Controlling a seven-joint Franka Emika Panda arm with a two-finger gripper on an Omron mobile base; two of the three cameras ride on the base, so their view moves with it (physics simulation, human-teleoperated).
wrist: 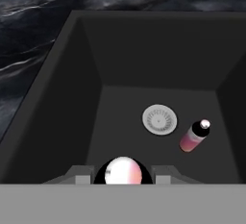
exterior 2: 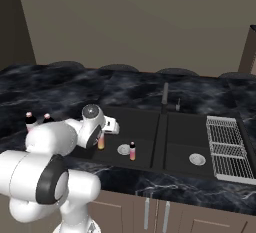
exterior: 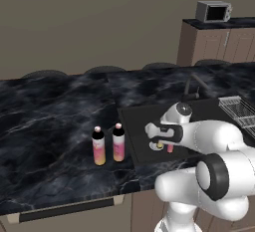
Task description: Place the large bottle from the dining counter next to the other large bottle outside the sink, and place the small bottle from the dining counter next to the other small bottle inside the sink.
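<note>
My gripper is shut on a small bottle with a pink-and-yellow body, held upright over the left basin of the dark sink. Another small bottle stands on the basin floor beside the round drain; it is also visible from the right base view. Two large bottles stand side by side on the black marble dining counter, just left of the sink's rim.
A thin dark faucet rises behind the sink's divider. The ribbed drain rack lies on the right. Stools line the counter's far edge. A microwave sits on the back cabinets.
</note>
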